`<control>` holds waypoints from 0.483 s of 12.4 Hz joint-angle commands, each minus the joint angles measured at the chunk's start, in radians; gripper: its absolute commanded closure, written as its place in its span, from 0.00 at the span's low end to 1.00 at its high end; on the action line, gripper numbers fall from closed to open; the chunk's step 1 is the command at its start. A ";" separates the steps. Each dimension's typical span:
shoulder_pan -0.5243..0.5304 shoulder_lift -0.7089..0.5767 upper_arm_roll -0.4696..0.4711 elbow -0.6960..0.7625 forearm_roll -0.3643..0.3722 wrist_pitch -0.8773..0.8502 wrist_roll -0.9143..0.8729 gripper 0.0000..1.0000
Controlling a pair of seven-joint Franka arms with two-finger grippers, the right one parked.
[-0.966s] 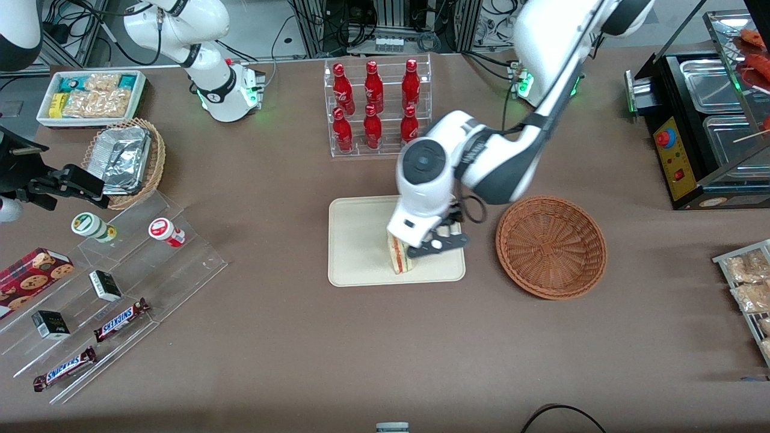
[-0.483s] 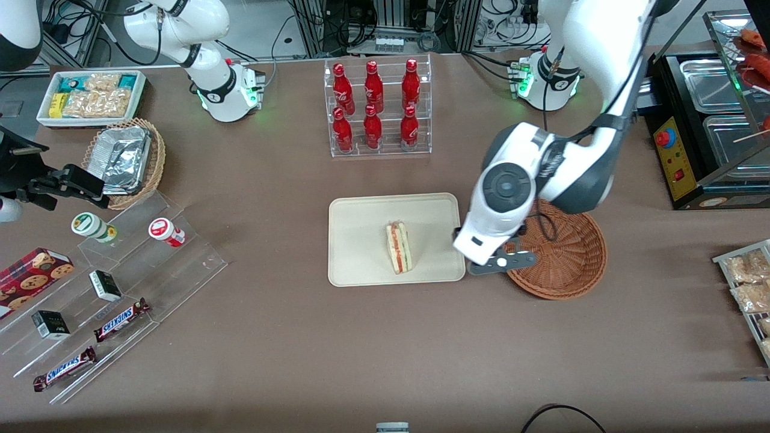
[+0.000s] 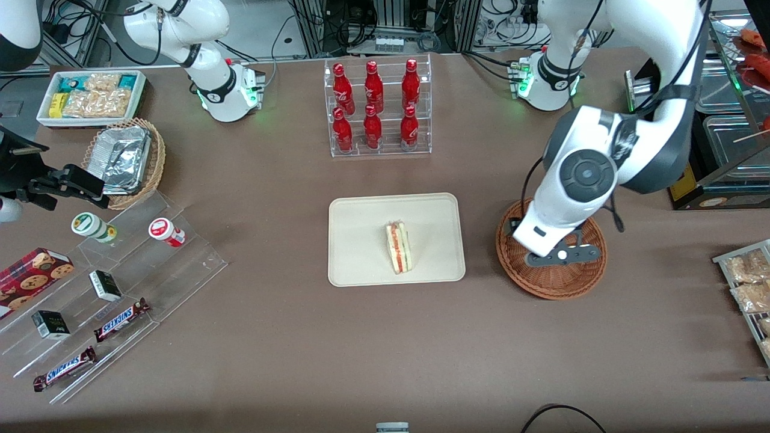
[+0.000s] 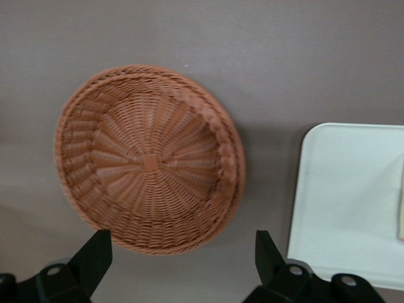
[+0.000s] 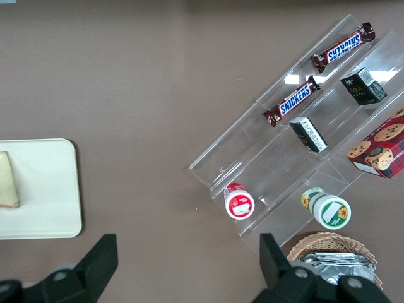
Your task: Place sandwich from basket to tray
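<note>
From the front, your left arm's body covers part of the round reddish-brown wicker basket [image 3: 551,282], and the gripper [image 3: 556,255] hangs above it, fingers partly hidden. The triangular white-bread sandwich [image 3: 399,247] stands on the cream rectangular tray [image 3: 361,240]. The wrist camera fills that in: black fingers [image 4: 95,255] spread wide, holding nothing, basket [image 4: 148,158] bare, tray [image 4: 344,196] cut off.

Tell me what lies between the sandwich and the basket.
Only the tray's rim and a strip of bare brown table; the front view shows this. The sandwich rests on the tray; the open hand hangs over the basket.
</note>
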 commanded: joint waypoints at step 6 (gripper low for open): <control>0.191 -0.285 -0.008 -0.081 -0.109 -0.255 0.376 0.00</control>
